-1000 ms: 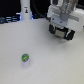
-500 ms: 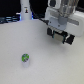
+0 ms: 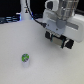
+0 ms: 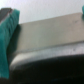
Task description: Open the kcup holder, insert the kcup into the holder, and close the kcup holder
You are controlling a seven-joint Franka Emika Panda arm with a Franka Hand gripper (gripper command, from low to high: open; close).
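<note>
Fingers (image 4: 9, 27) astride kcup holder (image 4: 47, 42), kcup (image 3: 25, 58) apart

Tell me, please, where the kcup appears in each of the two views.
Exterior view: the kcup stands alone on the white table, toward the exterior view's left and below the middle.
Wrist view: the kcup is not in it.
Shared landmark: the gripper, seen in the wrist view as its green fingers.

Exterior view looks down from afar; wrist view sits close.
</note>
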